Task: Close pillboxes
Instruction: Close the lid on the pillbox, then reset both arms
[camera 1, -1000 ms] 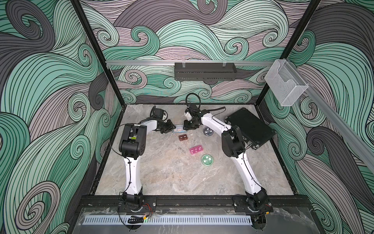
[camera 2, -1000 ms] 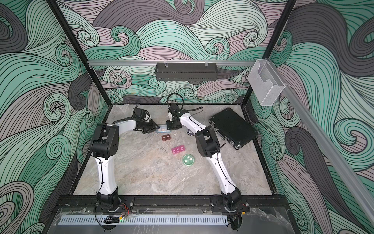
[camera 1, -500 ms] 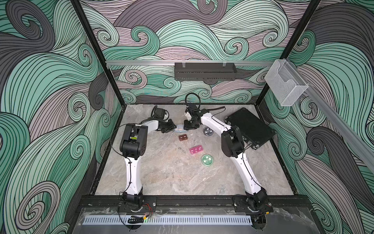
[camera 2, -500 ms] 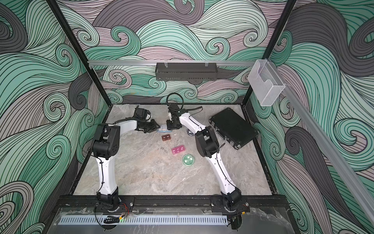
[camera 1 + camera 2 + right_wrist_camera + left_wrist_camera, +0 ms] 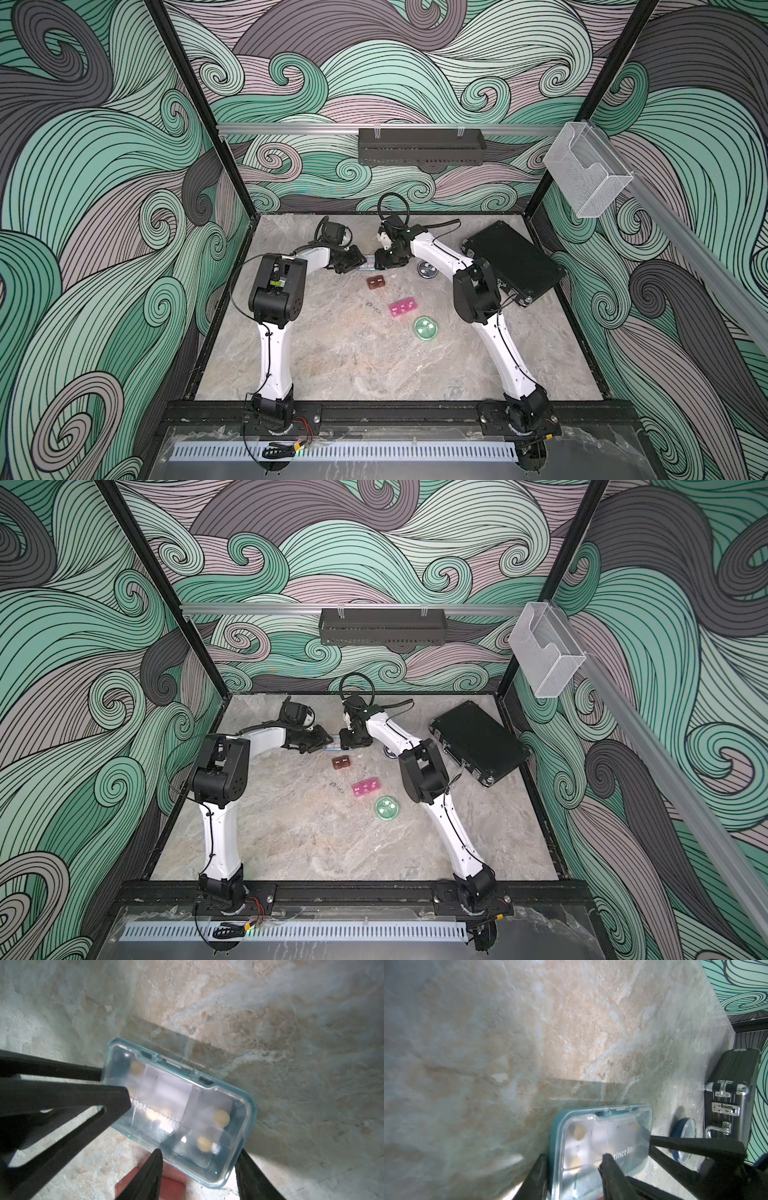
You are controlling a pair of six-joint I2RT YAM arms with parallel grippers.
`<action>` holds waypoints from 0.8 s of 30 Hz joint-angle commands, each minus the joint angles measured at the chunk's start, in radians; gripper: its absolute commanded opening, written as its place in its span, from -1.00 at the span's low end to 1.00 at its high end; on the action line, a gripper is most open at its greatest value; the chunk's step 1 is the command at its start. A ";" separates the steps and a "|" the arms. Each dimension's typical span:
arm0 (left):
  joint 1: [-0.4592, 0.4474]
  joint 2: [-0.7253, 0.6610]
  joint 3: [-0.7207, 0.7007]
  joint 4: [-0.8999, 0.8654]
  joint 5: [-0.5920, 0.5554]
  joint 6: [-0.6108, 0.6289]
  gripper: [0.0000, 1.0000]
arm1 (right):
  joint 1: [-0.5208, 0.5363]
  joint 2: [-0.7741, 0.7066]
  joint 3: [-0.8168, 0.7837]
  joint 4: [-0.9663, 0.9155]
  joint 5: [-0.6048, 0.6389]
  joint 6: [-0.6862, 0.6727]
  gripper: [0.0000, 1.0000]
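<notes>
Found the blue box (image 5: 187, 1109) flat on the tabletop (image 5: 332, 365), caught between the left gripper (image 5: 575, 1158) and right gripper (image 5: 199, 1152), one at each short end. Saw its clear lid lying down on the base; judged that box closed or nearly so, though could not confirm the catch. Saw both grippers with jaws parted, loosely astride the box ends, one left finger (image 5: 610, 1169) over the lid, no firm squeeze evident. Spotted the brown box (image 5: 375, 283) just beside the right gripper, the dark blue box (image 5: 428, 271) near it too, the pink box (image 5: 403, 307) and green box (image 5: 425, 328) farther off, toward the arm bases. Could not read those four lids: too small. Reckoned all five done at best.
</notes>
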 commanded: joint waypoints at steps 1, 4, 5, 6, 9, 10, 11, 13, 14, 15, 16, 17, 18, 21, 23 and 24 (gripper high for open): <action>-0.049 0.041 -0.056 -0.175 -0.020 0.012 -0.12 | 0.016 -0.018 -0.023 -0.038 -0.016 -0.005 0.12; -0.042 -0.024 -0.043 -0.217 -0.038 0.036 0.00 | -0.004 -0.089 -0.032 -0.038 -0.010 -0.022 0.18; -0.038 -0.050 -0.032 -0.239 -0.051 0.051 0.02 | -0.013 -0.119 -0.043 -0.039 -0.007 -0.029 0.21; -0.033 -0.078 -0.021 -0.260 -0.064 0.063 0.04 | -0.024 -0.148 -0.057 -0.040 -0.010 -0.034 0.23; -0.012 -0.183 0.008 -0.314 -0.104 0.109 0.13 | -0.065 -0.262 -0.136 -0.039 0.001 -0.070 0.30; -0.004 -0.226 0.015 -0.332 -0.124 0.128 0.17 | -0.081 -0.309 -0.177 -0.039 0.012 -0.086 0.33; 0.004 -0.271 0.015 -0.346 -0.144 0.145 0.21 | -0.097 -0.358 -0.221 -0.036 0.027 -0.100 0.37; 0.021 -0.365 -0.008 -0.361 -0.207 0.168 0.27 | -0.131 -0.461 -0.351 0.002 0.061 -0.121 0.43; 0.030 -0.423 -0.036 -0.356 -0.251 0.172 0.31 | -0.152 -0.524 -0.444 0.050 0.070 -0.127 0.55; 0.040 -0.474 -0.069 -0.347 -0.293 0.181 0.33 | -0.173 -0.583 -0.529 0.101 0.074 -0.132 0.60; 0.052 -0.535 -0.117 -0.329 -0.337 0.187 0.41 | -0.197 -0.649 -0.633 0.169 0.078 -0.139 0.74; 0.064 -0.596 -0.170 -0.305 -0.387 0.198 0.54 | -0.220 -0.713 -0.731 0.235 0.094 -0.146 0.92; 0.077 -0.645 -0.229 -0.272 -0.414 0.214 0.66 | -0.238 -0.764 -0.807 0.288 0.113 -0.156 0.98; 0.130 -0.800 -0.416 -0.152 -0.482 0.251 0.97 | -0.283 -0.910 -1.058 0.479 0.210 -0.206 0.98; 0.160 -0.879 -0.525 -0.077 -0.562 0.264 0.97 | -0.305 -0.987 -1.198 0.573 0.250 -0.266 0.98; 0.163 -0.908 -0.570 -0.042 -0.608 0.269 0.97 | -0.313 -1.016 -1.245 0.595 0.265 -0.287 0.98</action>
